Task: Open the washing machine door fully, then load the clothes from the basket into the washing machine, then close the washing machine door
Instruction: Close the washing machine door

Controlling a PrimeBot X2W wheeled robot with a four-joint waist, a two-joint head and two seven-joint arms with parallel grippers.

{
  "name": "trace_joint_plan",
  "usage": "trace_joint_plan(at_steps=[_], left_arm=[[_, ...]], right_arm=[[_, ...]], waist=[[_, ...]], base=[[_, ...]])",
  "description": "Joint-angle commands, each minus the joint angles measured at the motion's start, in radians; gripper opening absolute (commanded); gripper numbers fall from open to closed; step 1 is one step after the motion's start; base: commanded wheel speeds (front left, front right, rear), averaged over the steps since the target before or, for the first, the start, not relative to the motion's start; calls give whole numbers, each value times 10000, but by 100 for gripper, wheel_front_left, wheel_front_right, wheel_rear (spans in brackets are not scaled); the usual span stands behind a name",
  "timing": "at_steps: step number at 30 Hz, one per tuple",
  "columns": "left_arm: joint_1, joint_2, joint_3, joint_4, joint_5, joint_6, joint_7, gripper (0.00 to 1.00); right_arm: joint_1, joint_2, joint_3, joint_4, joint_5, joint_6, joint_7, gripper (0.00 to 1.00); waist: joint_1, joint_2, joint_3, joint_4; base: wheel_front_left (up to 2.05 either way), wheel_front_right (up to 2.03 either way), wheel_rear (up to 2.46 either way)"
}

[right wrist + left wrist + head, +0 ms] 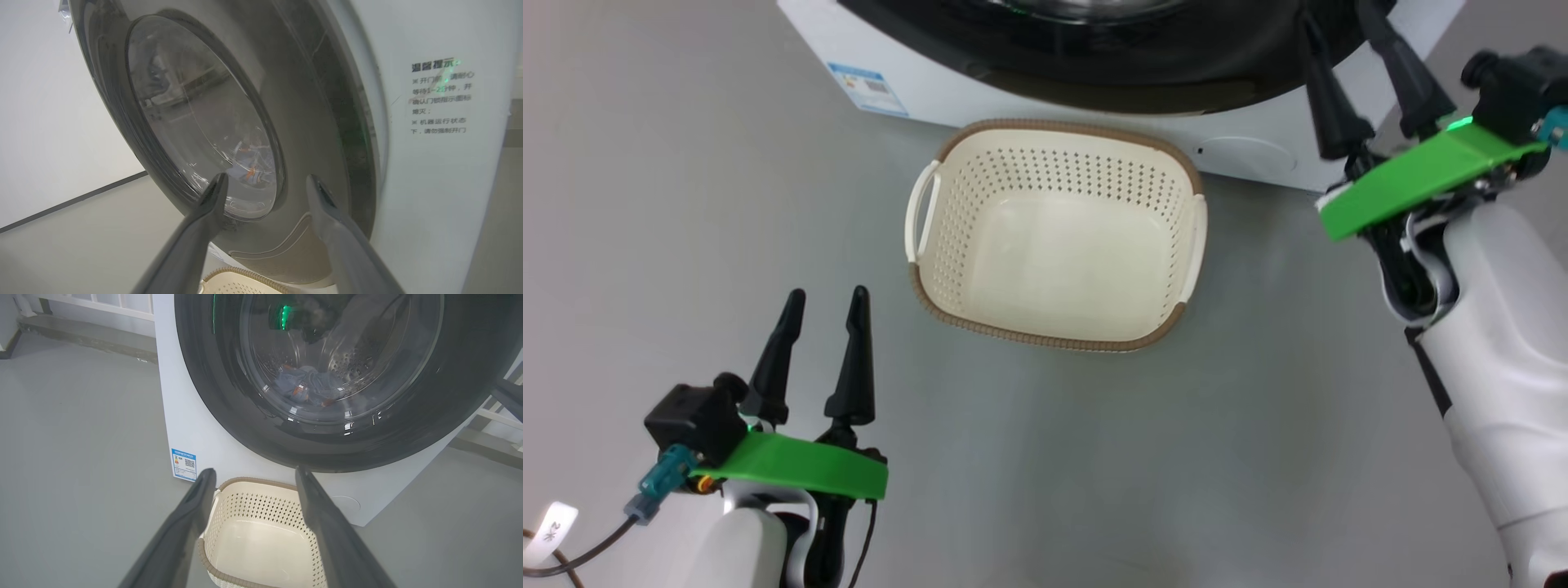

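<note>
Cream plastic is laid bare across the bottom of the basket, which is set on the grey floor just in front of the washing machine with nothing left in it. The clothes are seen through the glass as a blue heap with orange marks, low in the drum. The door is seen lying against the white front, so loading is judged done and the closing step is taken to be in hand or just finished. The right gripper is held close to the door's lower edge with its jaws apart and nothing between them; whether the door is touched cannot be told. The left gripper is held low, well apart from the machine, jaws likewise spread and empty. For the next move, a check of the latch is called for, with a firm flat push on the black ring if it is not caught, and then a clear withdrawal. The latch itself is hidden, so a full close cannot be confirmed. Most of the door is cut off at the top of the head view, as are the right fingertips. The glass is crossed by reflections, and no white fabric can be made out.
</note>
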Motion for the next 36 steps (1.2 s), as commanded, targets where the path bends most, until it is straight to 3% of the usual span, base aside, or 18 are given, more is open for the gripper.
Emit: trace_joint_plan(at_steps=[1, 20, 36], left_arm=[[112, 211, 433, -118, 177, -15, -65, 100], [484, 885, 1015, 341, 488, -15, -65, 100], [1031, 1265, 1193, 557, 500, -15, -65, 100]], right_arm=[[498, 146, 191, -335, 106, 14, -48, 100], [3006, 16, -11, -908, -60, 14, -48, 100], [4401, 30, -452, -1037, -116, 14, -48, 100]], waist=[[0, 0, -261, -244], [0, 0, -1267, -1861], [0, 0, -1952, -2804]], base=[[0, 0, 0], [0, 0, 0], [0, 0, 0]])
